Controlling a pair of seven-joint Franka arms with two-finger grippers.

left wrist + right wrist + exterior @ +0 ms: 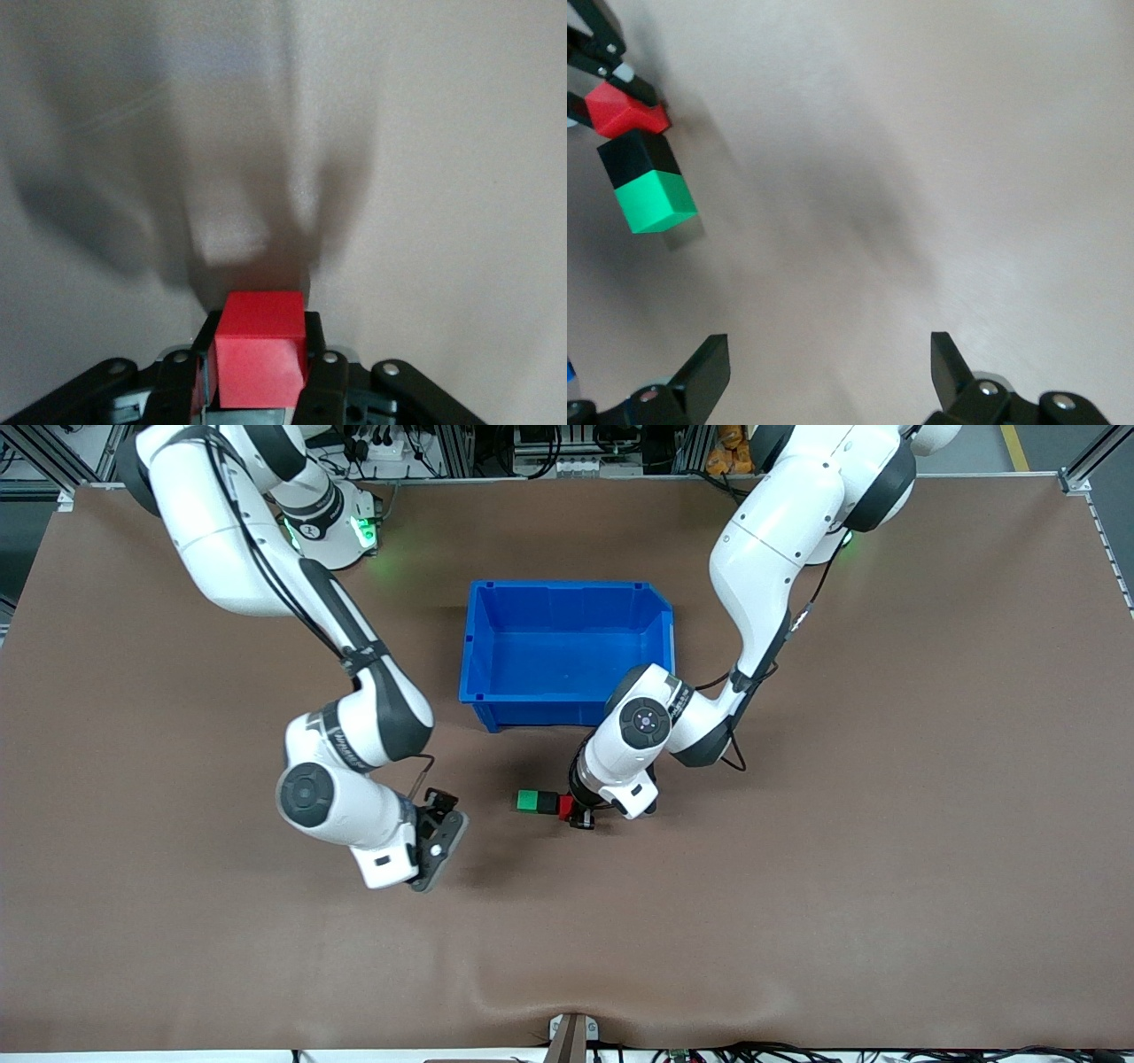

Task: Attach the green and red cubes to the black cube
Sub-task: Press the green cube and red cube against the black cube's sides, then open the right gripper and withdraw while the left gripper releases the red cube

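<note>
The black cube sits on the tabletop, nearer the front camera than the blue bin, in the middle of a short row of three. The green cube is flush against its face toward the right arm's end of the tabletop, and the two look joined. The red cube touches its face toward the left arm's end, though it sits slightly skewed in the right wrist view, so I judge that join not yet seated.

The left end effector is down at the row, its fingers clamped on the red cube's sides. The right end effector hangs over bare tabletop toward the right arm's end, well apart from the cubes, fingers spread and holding nothing; that arm is moving.

So the green half appears done. What is left, as I read it, is pressing the red cube square and letting go.

The front view gives the layout but hides much of the red cube under the left wrist. The left wrist view shows the grip plainly, yet the red cube blocks the black and green ones entirely. Only the right wrist view shows all three faces meeting.
</note>
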